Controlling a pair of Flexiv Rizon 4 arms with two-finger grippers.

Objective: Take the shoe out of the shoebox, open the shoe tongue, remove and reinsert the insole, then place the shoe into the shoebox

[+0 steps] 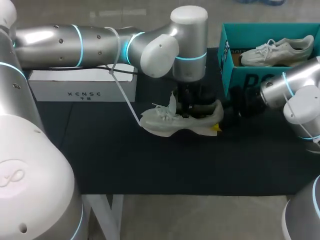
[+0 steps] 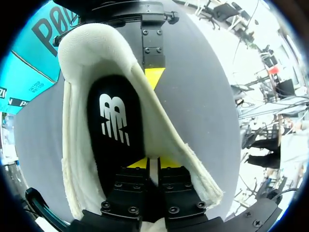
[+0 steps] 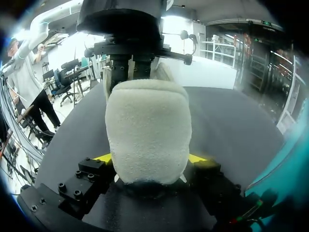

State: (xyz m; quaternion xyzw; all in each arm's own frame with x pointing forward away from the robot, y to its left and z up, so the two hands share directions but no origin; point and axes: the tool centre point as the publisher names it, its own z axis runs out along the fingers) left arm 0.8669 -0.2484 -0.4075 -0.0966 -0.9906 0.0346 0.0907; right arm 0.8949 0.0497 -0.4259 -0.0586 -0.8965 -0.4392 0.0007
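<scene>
A white shoe [image 1: 165,125] lies on its sole on the black mat, toe to the left. My left gripper [image 1: 192,111] points straight down into its opening. In the left wrist view its yellow fingertips [image 2: 137,163] stand barely apart over the black insole [image 2: 113,125], which lies flat inside the shoe, and nothing shows between them. My right gripper [image 1: 220,122] comes in from the right at the heel. Its wide-set fingers [image 3: 104,157] press both sides of the fuzzy heel [image 3: 147,130].
The teal shoebox [image 1: 240,75] stands open at the back right with a second white shoe [image 1: 277,50] in it. A flat white box [image 1: 82,87] lies at the back left. The black mat [image 1: 150,165] stretches to the table's front edge.
</scene>
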